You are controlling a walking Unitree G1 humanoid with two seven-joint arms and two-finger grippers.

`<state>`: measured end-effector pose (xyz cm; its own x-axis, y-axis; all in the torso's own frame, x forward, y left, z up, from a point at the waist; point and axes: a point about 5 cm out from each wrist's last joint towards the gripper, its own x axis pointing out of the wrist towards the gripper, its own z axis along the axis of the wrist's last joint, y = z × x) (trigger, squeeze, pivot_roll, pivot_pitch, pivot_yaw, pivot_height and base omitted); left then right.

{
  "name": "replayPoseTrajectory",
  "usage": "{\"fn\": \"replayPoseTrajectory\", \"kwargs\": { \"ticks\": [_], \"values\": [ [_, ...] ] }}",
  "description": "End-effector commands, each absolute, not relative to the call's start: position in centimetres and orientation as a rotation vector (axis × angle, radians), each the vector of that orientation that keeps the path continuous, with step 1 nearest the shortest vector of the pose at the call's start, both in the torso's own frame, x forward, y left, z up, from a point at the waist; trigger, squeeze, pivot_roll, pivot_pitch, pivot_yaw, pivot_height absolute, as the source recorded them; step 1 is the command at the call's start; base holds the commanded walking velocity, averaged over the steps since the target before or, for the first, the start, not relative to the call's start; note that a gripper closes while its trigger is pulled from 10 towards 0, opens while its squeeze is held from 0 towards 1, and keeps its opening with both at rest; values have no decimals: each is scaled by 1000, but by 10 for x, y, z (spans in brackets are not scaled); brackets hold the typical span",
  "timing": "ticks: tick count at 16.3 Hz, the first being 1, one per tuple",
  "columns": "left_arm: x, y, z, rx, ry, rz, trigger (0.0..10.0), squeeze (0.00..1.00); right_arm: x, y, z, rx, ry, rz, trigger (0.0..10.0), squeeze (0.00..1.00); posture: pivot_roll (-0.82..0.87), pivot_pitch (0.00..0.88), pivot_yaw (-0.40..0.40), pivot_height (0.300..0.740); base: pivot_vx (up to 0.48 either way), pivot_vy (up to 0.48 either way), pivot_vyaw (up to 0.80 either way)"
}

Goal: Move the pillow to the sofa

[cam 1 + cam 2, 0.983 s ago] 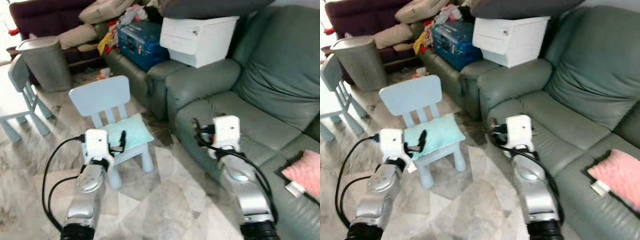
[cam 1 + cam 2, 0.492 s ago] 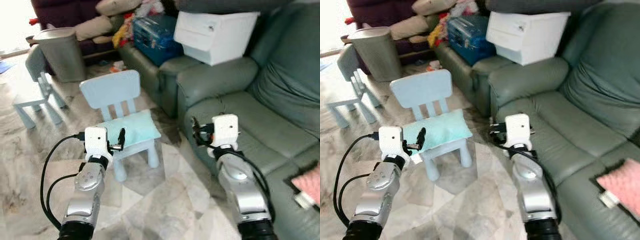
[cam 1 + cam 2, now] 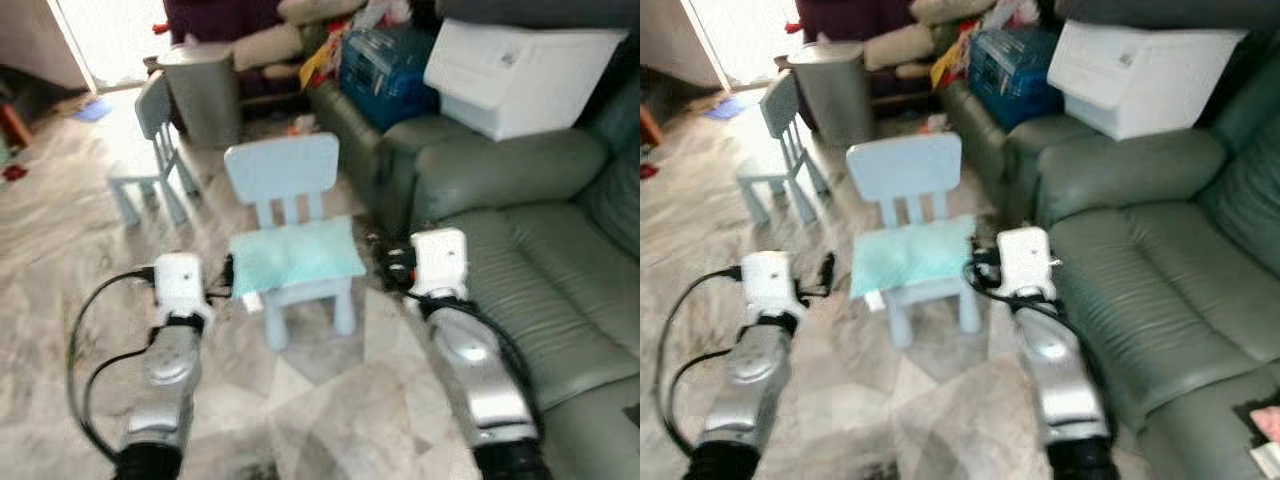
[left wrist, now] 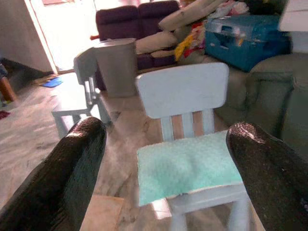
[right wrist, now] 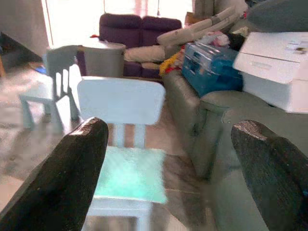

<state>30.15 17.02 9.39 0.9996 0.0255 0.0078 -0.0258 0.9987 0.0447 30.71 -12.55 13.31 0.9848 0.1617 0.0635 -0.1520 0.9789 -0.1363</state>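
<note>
Pillow (image 3: 296, 254) lies on the chair (image 3: 283, 175) seat between your two wide-spread hands, left hand (image 3: 226, 275) and right hand (image 3: 380, 262); close in squarely, grip opposite edges level, then lift toward the sofa (image 3: 540, 270).

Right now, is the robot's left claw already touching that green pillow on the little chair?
Apart. In the left wrist view, both black fingers stand wide open, with the pillow on the chair lying beyond them across a gap.
</note>
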Motion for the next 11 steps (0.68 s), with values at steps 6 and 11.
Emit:
{"fn": "replayPoseTrajectory", "kwargs": {
  "ticks": [6,11],
  "values": [
    [301,173,96,-17,-19,-14,10000,0,306,-121,140,-104,-111,175,10000,0,-105,0,40,740,0,0,0],
    [301,176,96,-55,-20,-8,10000,0,305,-117,142,-116,-124,208,10000,0,-107,0,40,740,257,0,0]
  ]
}}
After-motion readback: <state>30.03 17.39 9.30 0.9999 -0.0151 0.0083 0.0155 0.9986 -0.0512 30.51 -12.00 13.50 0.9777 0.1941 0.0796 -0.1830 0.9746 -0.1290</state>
